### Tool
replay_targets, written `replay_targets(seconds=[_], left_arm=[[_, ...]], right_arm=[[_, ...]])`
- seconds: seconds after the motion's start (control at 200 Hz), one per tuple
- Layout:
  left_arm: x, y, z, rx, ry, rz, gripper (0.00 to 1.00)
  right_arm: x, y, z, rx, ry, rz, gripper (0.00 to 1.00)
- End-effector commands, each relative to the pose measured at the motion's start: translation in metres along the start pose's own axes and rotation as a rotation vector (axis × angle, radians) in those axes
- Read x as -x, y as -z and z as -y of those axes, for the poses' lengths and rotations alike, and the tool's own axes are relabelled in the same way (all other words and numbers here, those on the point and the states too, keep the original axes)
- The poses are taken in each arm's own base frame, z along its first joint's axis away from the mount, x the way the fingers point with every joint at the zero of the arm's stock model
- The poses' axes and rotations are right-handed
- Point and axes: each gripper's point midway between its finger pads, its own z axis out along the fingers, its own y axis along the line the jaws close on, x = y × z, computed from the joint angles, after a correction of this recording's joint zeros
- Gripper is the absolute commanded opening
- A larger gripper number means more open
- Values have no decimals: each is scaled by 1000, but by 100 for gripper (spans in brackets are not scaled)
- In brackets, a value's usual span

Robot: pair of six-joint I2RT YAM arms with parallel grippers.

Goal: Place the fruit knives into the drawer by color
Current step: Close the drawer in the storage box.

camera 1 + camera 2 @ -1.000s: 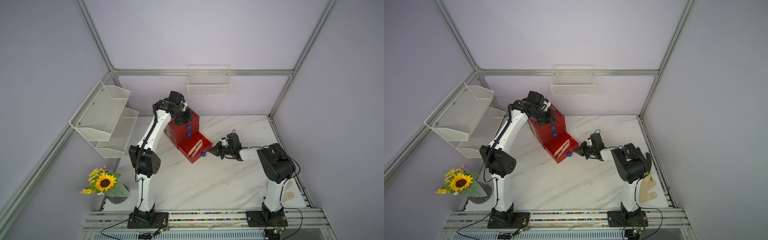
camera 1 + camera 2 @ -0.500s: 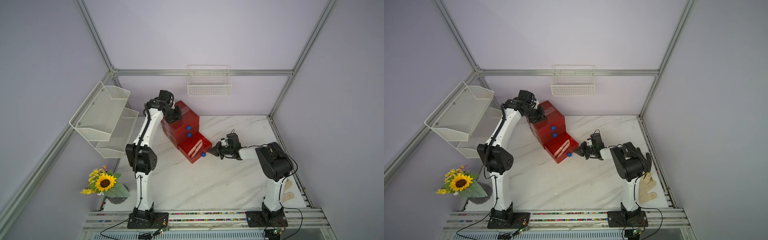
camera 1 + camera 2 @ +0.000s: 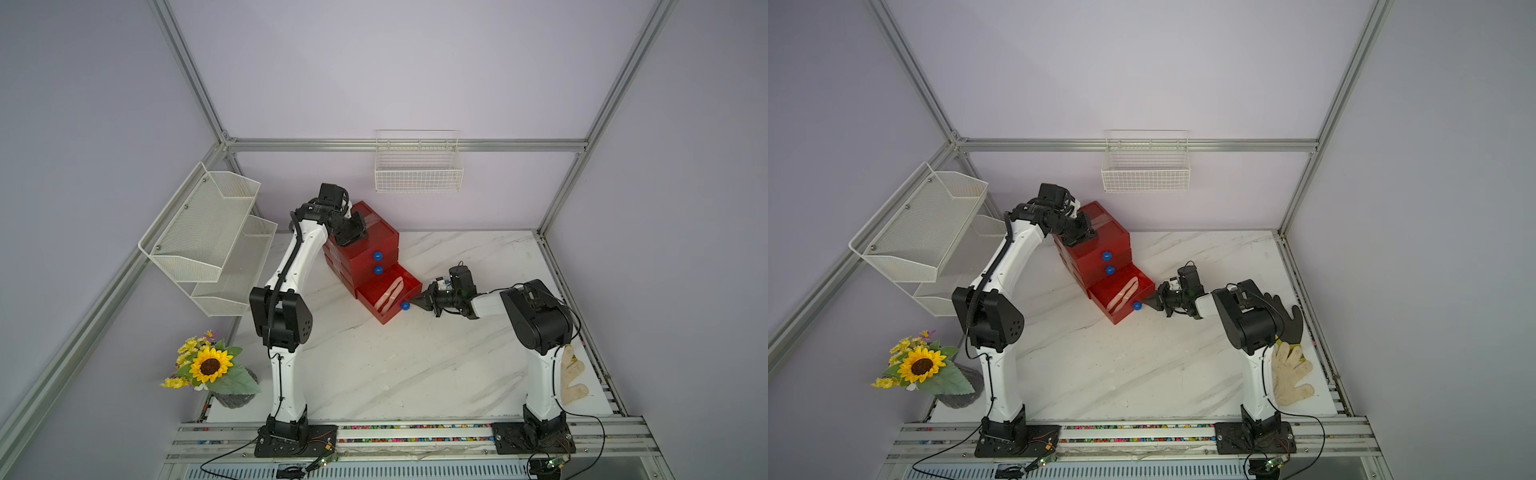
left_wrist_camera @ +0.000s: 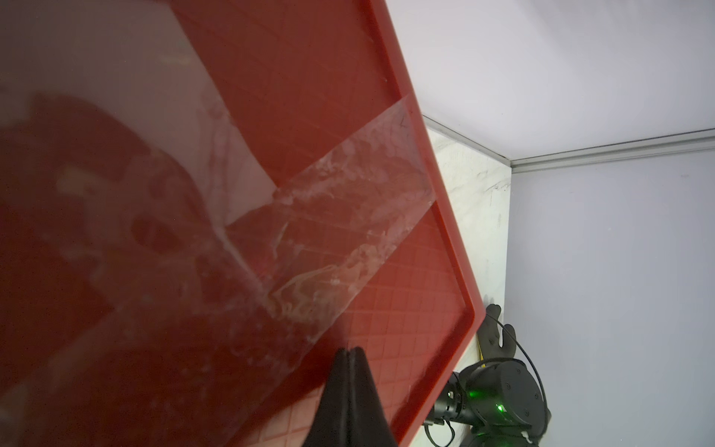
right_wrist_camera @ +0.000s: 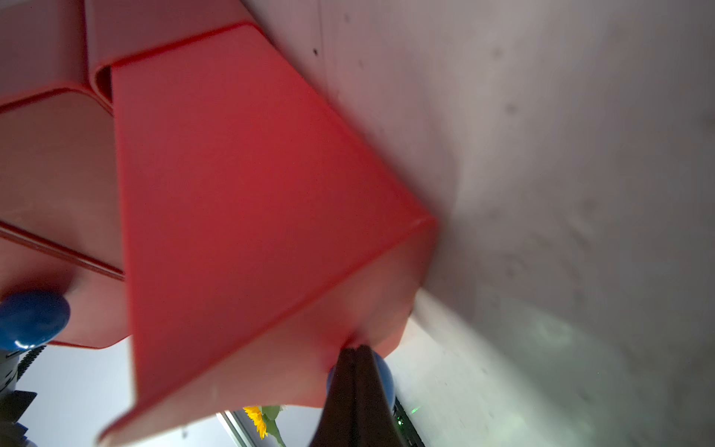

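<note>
Right wrist view shows the right gripper (image 5: 356, 350) clenched on nothing, its tip set against the front of the open bottom drawer (image 5: 247, 185), just beside the blue knob (image 5: 383, 377). In a top view the left gripper (image 3: 356, 233) rests on the lid of the chest (image 3: 380, 228). The left wrist view shows its jaws pressed together, holding nothing. If the next move is a push to close the drawer, I think the narrow tip can slide off the smooth front or off the round knob. The chest could also turn or slip on the table (image 3: 415, 365) if the left gripper presses too lightly. Two pink knives (image 3: 389, 292) lie inside the open drawer. The two upper drawers are closed, so their content is hidden, and no teal or green knives are visible anywhere. Wall basket (image 3: 417, 174) and rack (image 3: 208, 232) show nothing inside.
</note>
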Motion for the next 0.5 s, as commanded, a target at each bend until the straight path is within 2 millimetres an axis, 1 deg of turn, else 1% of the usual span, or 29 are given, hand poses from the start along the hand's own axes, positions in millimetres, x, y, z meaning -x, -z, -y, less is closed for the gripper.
replay_targets(seconds=[0.0, 0.11, 0.225, 0.31, 0.495], left_arm=[[-46, -29, -45, 142, 65, -181, 0], [-52, -34, -47, 138, 69, -203, 0], [-57, -38, -49, 138, 68, -221, 0], [-62, -39, -50, 137, 62, -234, 0], [-75, -44, -50, 133, 51, -268, 0]], right_arm=[[-2, -16, -39, 100, 68, -29, 0], [3, -26, -55, 144, 68, -36, 0], [9, -39, -65, 170, 65, -49, 0], [17, -50, -70, 193, 57, -58, 0], [33, -75, -73, 235, 20, -85, 0]])
